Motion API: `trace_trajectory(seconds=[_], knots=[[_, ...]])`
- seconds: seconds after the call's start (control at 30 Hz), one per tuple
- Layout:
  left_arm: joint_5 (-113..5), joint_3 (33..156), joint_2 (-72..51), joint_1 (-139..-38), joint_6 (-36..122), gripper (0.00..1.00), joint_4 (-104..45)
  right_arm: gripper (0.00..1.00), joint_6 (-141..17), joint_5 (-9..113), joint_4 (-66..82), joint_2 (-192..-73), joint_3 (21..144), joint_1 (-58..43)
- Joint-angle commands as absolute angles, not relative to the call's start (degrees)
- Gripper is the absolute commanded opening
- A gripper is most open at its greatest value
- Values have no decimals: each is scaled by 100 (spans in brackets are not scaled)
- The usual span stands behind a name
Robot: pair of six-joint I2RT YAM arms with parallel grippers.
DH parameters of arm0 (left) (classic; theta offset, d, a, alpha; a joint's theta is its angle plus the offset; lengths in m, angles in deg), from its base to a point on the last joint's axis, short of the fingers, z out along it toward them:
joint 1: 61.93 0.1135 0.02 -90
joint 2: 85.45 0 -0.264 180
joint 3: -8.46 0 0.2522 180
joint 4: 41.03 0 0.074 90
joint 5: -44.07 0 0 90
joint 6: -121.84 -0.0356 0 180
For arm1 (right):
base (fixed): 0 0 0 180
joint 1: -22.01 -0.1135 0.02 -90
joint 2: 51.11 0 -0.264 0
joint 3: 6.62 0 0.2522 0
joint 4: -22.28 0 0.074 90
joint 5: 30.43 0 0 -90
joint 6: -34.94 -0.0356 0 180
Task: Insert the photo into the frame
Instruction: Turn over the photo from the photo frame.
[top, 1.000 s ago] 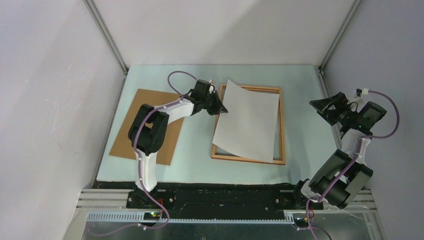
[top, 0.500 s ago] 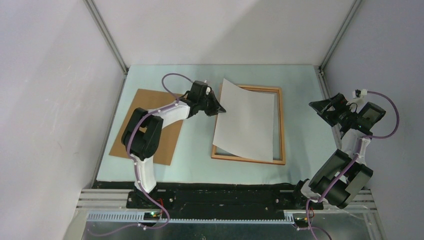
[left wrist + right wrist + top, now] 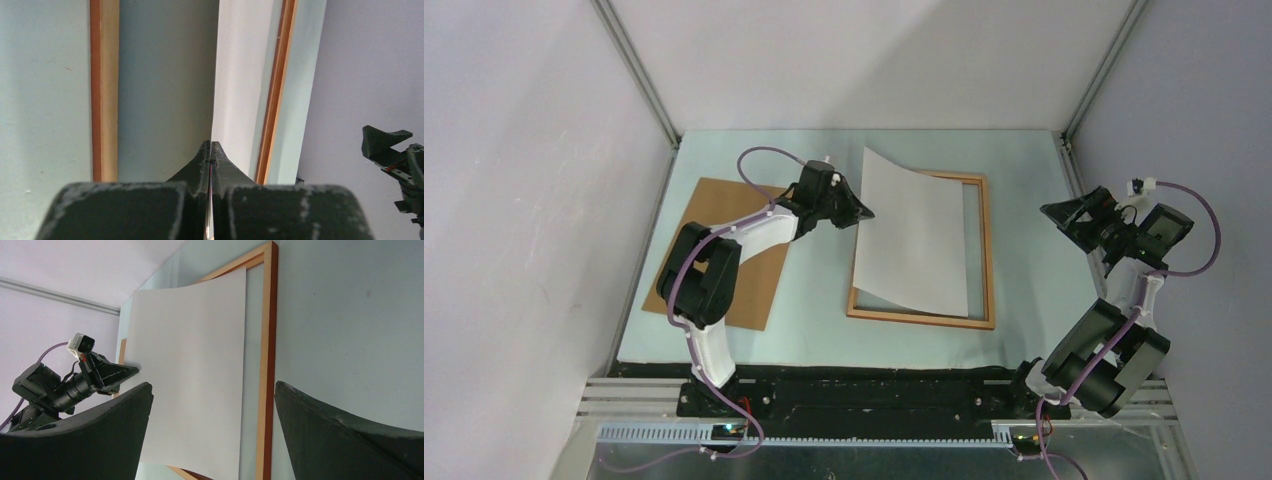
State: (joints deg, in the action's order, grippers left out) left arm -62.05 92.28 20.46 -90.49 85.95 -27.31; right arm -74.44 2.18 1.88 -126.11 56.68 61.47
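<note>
Surface: a pale green mat (image 3: 1024,160) inside a white-walled booth, with both arm bases at my near edge.
Left end effector (image 3: 861,213): pinched flat on the left edge of the photo (image 3: 919,240); in the wrist view the two tips meet with only the sheet between them.
Why held so: I judge an edge grip is the only purchase on a sheet this thin. Raising that side lets the rest sag toward the opening.
Photo: white back up, printed side not visible, bowed. Its left edge is lifted and its far left corner overhangs the moulding, while the rest droops inside the frame (image 3: 987,250).
Frame: lying flat, open side up, mid-surface. A strip of mat shows between the photo's right edge and the right rail.
Right end effector (image 3: 1069,218): spread wide and holding nothing, hanging off to the right, well apart from the frame. I read this as parked clear, perhaps ready to press a corner down.
Backing board (image 3: 714,205): flat on the left, partly under the left arm, set aside.
Count: one photo, one frame, one board, two arms.
</note>
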Motion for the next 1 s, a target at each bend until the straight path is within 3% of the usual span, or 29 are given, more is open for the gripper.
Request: trace_trajectory(seconds=[0.0, 0.97], knots=[[-6030, 9132, 1811, -9023, 8801, 0, -3026, 96, -7325, 238, 193, -12576, 5671, 6130], [-6307, 10041, 2883, -9164, 8721, 0, -2764, 96, -7326, 245, 190, -12648, 5611, 6133]])
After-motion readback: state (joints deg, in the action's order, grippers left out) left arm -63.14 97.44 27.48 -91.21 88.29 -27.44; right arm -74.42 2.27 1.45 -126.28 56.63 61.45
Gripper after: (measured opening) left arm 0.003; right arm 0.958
